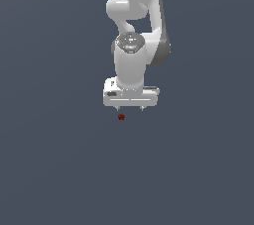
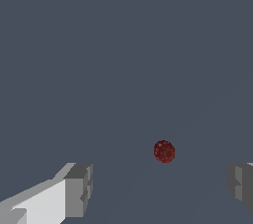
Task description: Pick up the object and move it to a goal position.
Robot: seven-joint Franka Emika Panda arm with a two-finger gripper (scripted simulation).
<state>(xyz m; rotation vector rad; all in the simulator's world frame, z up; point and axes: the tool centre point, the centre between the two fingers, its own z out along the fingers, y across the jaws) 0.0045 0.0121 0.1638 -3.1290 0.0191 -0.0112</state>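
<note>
Dark red and mottled, the object (image 1: 121,116) is seen as a tiny roundish lump lying on the plain grey tabletop (image 1: 54,169), just below the white tool (image 1: 130,108) and toward the exterior view's left of its centre. The tool is held released, its two grey fingers (image 2: 79,190) spread wide apart with nothing between them but the lump, which in the wrist view (image 2: 164,151) is shown ahead of the gap and nearer one finger than the other. No contact is made yet. From its size the lump is judged very light, and from its bumpy surface it is judged fairly grippy, though its roundness may let it roll if nudged. A hold across its widest middle, with the fingers centred on it first, is judged best.
</note>
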